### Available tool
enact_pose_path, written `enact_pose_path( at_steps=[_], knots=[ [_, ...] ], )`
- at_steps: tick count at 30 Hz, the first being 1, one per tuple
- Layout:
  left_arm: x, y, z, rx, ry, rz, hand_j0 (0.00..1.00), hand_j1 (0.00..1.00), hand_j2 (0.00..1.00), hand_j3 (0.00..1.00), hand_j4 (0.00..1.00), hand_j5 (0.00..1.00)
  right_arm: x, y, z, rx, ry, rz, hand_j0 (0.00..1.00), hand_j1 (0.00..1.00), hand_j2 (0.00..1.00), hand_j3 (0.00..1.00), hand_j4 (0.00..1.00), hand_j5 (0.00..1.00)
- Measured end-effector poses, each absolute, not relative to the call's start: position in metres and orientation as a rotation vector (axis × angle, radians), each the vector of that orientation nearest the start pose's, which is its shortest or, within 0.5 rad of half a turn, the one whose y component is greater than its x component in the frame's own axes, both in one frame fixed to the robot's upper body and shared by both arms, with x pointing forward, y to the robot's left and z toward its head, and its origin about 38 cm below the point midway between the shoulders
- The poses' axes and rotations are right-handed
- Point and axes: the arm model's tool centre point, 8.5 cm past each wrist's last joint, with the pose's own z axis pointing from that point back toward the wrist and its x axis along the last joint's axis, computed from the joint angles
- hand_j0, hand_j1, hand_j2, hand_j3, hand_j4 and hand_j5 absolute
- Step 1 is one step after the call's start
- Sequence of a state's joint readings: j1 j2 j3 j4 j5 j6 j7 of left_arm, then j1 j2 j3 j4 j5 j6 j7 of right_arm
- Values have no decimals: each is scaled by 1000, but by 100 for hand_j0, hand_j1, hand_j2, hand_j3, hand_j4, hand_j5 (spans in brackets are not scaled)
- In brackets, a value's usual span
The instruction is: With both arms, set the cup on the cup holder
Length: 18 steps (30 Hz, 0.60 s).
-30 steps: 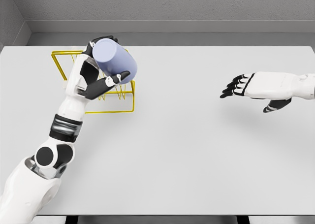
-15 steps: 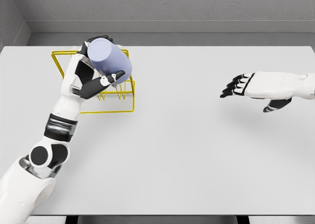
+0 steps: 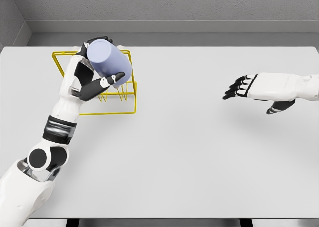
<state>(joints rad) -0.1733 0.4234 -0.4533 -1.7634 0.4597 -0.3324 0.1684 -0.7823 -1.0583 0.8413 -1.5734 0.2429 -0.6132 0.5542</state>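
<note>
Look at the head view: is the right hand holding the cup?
No. The left hand grips the cup; the right hand is open and empty.

A white table [image 3: 199, 152] before a grey wall [image 3: 174, 5]

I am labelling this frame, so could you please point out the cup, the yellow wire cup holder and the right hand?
cup [image 3: 108, 57]: head view, on its pale blue side.
cup holder [image 3: 110, 113]: head view, on its near bottom wire.
right hand [image 3: 254, 87]: head view, on the white back.

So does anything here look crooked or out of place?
Only the cup: the left hand holds it tipped on its side over the yellow wire holder. The right hand hovers open, far off.
</note>
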Motion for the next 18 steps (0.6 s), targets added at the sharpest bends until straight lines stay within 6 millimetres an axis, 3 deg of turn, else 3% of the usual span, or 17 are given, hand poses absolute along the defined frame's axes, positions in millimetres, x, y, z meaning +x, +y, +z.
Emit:
enact_pose_path(
  at_steps=[18],
  knots=[
    [366, 210, 170, -348, -1977, -222, 64, 64, 64, 64, 64, 64, 404, -325, 248, -333, -1278, 2262, 100, 100, 100, 100, 100, 100]
  ],
)
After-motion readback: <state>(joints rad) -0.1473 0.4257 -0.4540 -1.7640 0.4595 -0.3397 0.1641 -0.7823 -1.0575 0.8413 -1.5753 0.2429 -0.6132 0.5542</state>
